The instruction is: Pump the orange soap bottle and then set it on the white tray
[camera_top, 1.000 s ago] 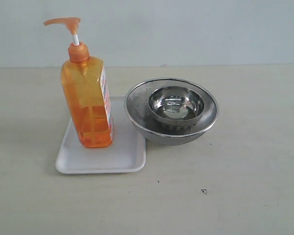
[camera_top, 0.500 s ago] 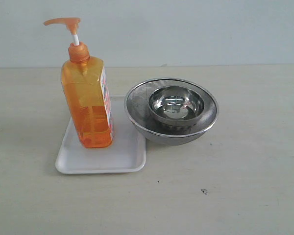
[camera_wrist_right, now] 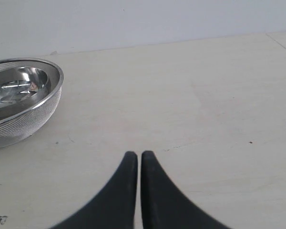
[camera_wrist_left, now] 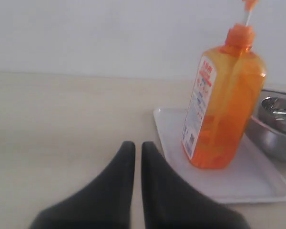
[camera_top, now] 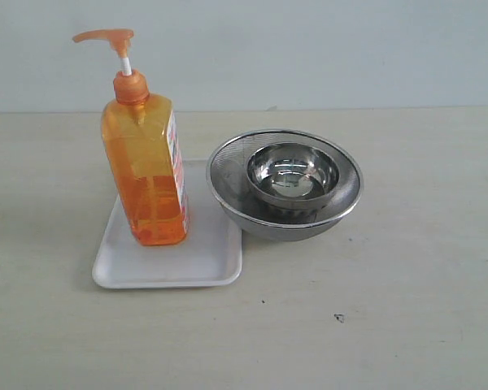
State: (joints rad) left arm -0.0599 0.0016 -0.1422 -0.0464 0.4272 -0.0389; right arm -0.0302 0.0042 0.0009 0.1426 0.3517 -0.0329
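Nothing has shifted since the earlier frames. The orange soap bottle (camera_top: 150, 175) stands upright on the white tray (camera_top: 191, 272), just beside a steel mesh bowl (camera_top: 226, 180) that holds a smaller steel bowl (camera_top: 293, 172). The left hand (camera_wrist_left: 133, 146) and right hand (camera_wrist_right: 134, 155) are both closed and empty, touching nothing. Bare desk (camera_top: 390, 309) lies open in front and to the right.

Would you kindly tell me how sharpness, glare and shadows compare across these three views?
Exterior view: evenly lit and sharp, highlights in the small steel bowl, a soft shadow beside the white tray. Left wrist view: hazy, the orange soap bottle slightly soft, the left gripper dark and featureless. Right wrist view: crisper, glints on the mesh bowl.
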